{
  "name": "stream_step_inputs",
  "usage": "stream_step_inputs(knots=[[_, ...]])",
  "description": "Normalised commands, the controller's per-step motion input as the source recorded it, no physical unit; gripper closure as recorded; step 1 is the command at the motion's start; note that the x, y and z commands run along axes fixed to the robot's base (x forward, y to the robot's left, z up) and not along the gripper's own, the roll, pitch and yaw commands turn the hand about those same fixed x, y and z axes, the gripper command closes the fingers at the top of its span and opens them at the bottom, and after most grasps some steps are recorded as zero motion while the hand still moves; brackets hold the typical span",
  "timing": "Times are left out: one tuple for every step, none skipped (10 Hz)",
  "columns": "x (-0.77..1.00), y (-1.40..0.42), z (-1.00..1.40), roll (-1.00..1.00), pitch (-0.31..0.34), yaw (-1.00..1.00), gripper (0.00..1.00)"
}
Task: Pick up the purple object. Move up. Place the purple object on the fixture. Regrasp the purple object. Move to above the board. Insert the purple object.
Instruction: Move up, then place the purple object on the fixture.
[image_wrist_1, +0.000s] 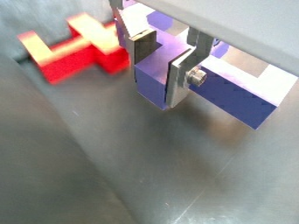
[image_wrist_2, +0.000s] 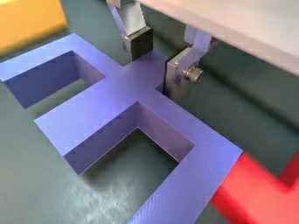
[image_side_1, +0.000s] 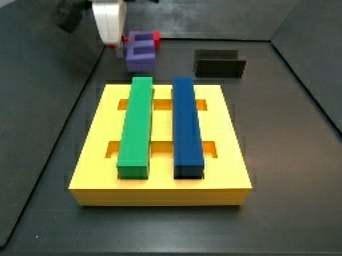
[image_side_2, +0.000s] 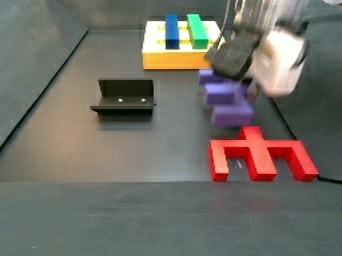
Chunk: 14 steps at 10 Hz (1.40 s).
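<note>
The purple object (image_wrist_2: 105, 105) hangs in my gripper above the dark floor behind the board (image_side_1: 94, 170), beside the red block (image_side_2: 261, 158). It shows in both wrist views (image_wrist_1: 233, 92) and both side views (image_side_1: 140, 55) (image_side_2: 230, 100). My gripper (image_wrist_1: 162, 63) (image_wrist_2: 156, 59) stands over it, with the silver fingers (image_wrist_1: 181, 77) on either side of a short middle part of the block, pads against it. In the side views the gripper (image_side_2: 230, 55) (image_side_1: 123, 38) sits right on top of the block. The block is off the floor. The fixture (image_side_2: 123, 97) (image_side_1: 221, 65) stands empty.
The red block (image_wrist_1: 76, 52) (image_wrist_2: 257, 188) lies close beside the purple one. The yellow board (image_side_2: 160, 60) carries a green bar (image_side_1: 136, 125) and a blue bar (image_side_1: 189, 125). Dark walls enclose the floor.
</note>
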Motion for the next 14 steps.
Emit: stream_step_inputs(knots=[[-0.05,0.01,0.30,0.04,0.020,-0.02,1.00],[0.00,0.00,0.00,0.00,0.000,-0.01,1.00],[0.45,-0.02,0.00,-0.05,0.163,0.00,1.00],[0.77,-0.08,0.00,-0.21,0.360,0.29,1.00],[0.69,-0.17,0.00,-0.18,0.351,0.40,1.00],[0.62,-0.24,0.00,-0.13,0.291,0.51,1.00],[0.59,-0.25,0.00,-0.19,0.374,0.48,1.00],[0.59,-0.27,0.00,-0.27,0.391,0.47,1.00],[0.57,-0.26,0.00,-0.32,0.314,0.47,1.00],[0.40,-0.23,0.12,-0.53,0.134,0.47,1.00],[0.29,-0.19,0.13,-0.71,0.054,0.47,1.00],[0.29,-0.21,0.10,-0.70,0.000,0.47,1.00],[0.28,-0.21,0.10,-0.72,0.011,0.48,1.00],[0.22,-0.21,0.13,-0.76,0.046,0.52,1.00]])
